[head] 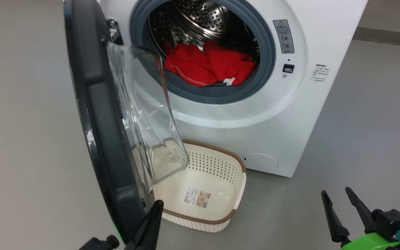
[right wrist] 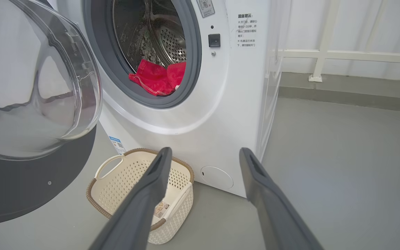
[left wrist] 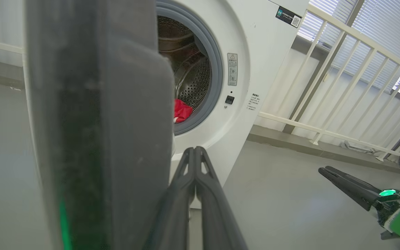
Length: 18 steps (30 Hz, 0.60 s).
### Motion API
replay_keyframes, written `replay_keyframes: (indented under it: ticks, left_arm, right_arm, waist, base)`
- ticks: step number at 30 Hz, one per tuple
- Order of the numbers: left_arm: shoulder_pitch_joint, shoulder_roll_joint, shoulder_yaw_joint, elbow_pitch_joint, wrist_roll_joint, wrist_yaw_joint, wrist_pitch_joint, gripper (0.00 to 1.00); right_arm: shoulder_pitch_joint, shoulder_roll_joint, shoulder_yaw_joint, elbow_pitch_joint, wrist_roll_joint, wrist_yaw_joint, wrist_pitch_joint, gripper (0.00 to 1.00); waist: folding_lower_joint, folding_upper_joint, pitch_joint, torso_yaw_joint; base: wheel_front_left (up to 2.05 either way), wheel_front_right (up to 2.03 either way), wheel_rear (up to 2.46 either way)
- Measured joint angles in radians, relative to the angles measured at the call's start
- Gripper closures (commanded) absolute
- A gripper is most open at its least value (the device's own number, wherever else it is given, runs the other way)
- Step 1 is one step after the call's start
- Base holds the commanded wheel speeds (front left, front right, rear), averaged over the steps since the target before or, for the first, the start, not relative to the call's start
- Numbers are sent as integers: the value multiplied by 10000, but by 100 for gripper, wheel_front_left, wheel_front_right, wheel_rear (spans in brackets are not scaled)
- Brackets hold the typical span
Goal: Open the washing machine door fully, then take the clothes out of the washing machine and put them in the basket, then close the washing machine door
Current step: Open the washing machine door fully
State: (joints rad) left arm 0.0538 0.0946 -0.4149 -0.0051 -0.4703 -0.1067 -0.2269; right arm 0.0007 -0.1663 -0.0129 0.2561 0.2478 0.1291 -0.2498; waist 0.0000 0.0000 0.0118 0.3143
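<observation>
1. Washing machine door (head: 96, 114), head view: it stands swung out from the washing machine (head: 290, 114). Its glass bowl (head: 144, 114) overhangs the left rim of the basket (head: 217, 163), which sits on the floor (head: 359, 139) against the machine's front. The clothes (head: 207, 64) lie at the front lip of the drum (head: 200, 17). The left gripper (head: 158, 205) sits just beside the door's lower rim; contact cannot be confirmed. The right gripper (head: 335, 191) is spread and empty. With the door at this angle, expect garments to catch on the bowl and miss the basket.
2. Left wrist view: the fingers are pressed together, pinching nothing, with the door rim close alongside. A sideways push may skid off the glossy rim.
3. Right wrist view: the spread fingers point toward the machine's lower front. A direct reach to the opening may clip the bowl.
</observation>
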Motion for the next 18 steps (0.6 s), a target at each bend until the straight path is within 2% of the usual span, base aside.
replay_keyframes:
  ticks: [11,18]
  left_arm:
    - [-27,-81,481,527,-8,146,-134,100]
    - [28,59,993,504,-8,232,-142,100]
  right_arm:
    - [-5,27,-35,-197,-8,0,0,0]
    - [-5,33,-33,-357,-56,0,0,0]
  waist:
    - [0,0,-13,136]
    - [0,0,13,288]
  base:
    - [0,0,0]
    - [0,0,0]
